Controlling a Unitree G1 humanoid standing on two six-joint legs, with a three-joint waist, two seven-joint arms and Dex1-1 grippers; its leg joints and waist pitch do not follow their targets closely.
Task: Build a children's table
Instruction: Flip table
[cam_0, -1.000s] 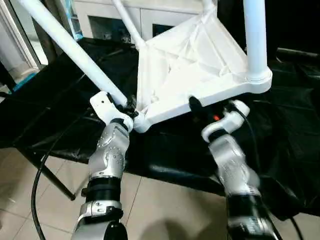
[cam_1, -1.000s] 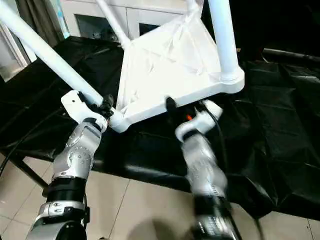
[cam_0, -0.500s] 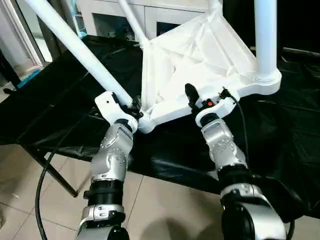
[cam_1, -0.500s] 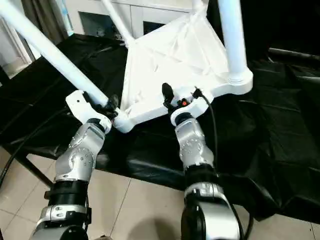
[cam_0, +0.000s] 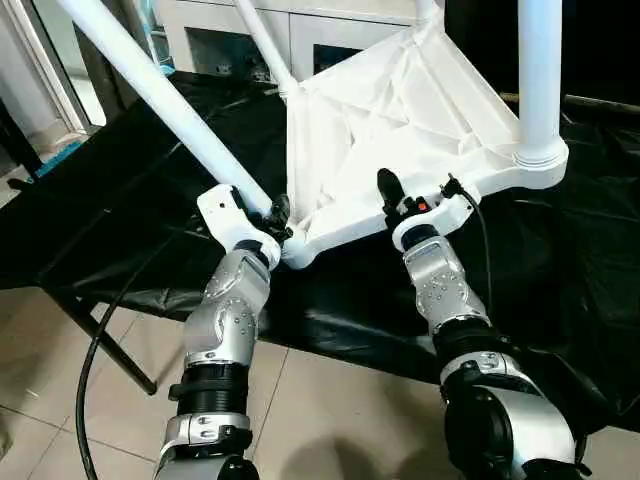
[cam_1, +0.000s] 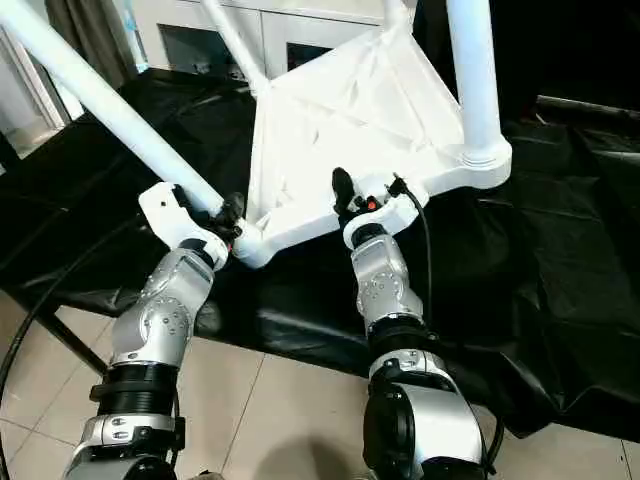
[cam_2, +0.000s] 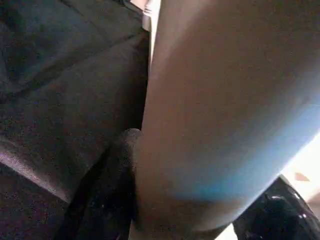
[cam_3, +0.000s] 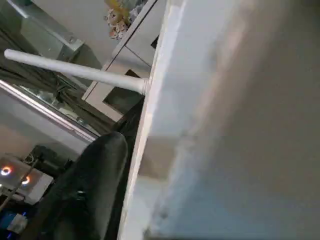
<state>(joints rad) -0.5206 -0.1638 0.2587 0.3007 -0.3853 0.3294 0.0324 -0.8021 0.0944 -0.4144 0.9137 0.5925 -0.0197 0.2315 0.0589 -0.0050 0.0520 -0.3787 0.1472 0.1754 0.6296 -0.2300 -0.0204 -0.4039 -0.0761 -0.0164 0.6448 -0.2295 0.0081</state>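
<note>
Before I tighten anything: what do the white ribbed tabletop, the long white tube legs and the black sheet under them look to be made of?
White ribbed tabletop: looks like moulded plastic, matte to satin, judging by the cast stiffening ribs and round corner socket. Long white tube legs: probably smooth plastic tubing with a soft sheen along their length, though painted metal cannot be ruled out. Black sheet: thin, glossy film or coated cloth, as it wrinkles and catches light.

Four legs are running out past the top edge: the left leg (cam_0: 160, 95), the right leg (cam_0: 540, 75), the two far legs (cam_0: 258, 40). The top's (cam_0: 400, 110) rim is hiding the right gripper's (cam_0: 400, 203) second finger.
</note>
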